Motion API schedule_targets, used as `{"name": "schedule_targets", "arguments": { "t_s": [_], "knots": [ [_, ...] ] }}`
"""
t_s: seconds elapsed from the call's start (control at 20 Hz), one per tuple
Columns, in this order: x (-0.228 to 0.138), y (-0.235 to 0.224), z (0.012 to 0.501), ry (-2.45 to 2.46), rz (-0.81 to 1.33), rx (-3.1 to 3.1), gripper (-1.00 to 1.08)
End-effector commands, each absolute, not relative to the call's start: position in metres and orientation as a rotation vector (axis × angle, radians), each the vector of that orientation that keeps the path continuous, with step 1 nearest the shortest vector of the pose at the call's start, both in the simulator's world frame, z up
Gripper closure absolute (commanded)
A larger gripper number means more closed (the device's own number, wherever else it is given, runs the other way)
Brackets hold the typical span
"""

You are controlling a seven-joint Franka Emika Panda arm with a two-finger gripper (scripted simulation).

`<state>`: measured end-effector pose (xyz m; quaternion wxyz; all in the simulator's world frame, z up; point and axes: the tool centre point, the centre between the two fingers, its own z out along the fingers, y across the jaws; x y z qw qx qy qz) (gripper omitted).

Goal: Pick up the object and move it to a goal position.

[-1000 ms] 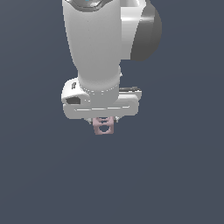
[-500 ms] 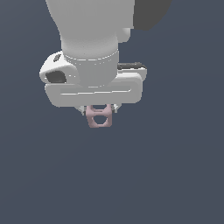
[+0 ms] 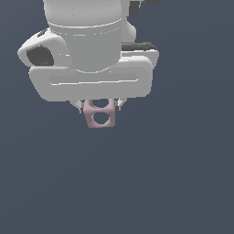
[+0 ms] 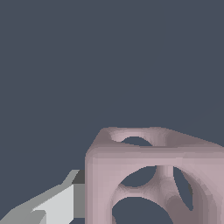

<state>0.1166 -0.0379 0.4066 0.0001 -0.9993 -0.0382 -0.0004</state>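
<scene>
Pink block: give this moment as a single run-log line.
claw: shut on pink block | block: held beneath claw | surroundings: plain dark background

The white arm hangs straight down, its pincer [image 3: 99,106] closed on the object [image 3: 99,114], one finger [image 4: 57,203] flat against its side.

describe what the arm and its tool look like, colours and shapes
The arm is a smooth, glossy white cylinder with rounded housings and black patches near its top and side. The tool has a wide, white, rounded-rectangular body with a recessed groove along its face. Its fingers are pale grey, angular. No cables or markings show.
</scene>
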Motion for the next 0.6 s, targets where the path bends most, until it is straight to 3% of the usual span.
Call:
{"name": "schedule_targets", "arguments": {
  "t_s": [0.0,0.55],
  "knots": [
    [0.118,-0.039,0.413,-0.120,0.000,-3.139,1.08],
    [0.122,-0.040,0.424,-0.120,0.000,-3.139,1.08]
  ]
}}
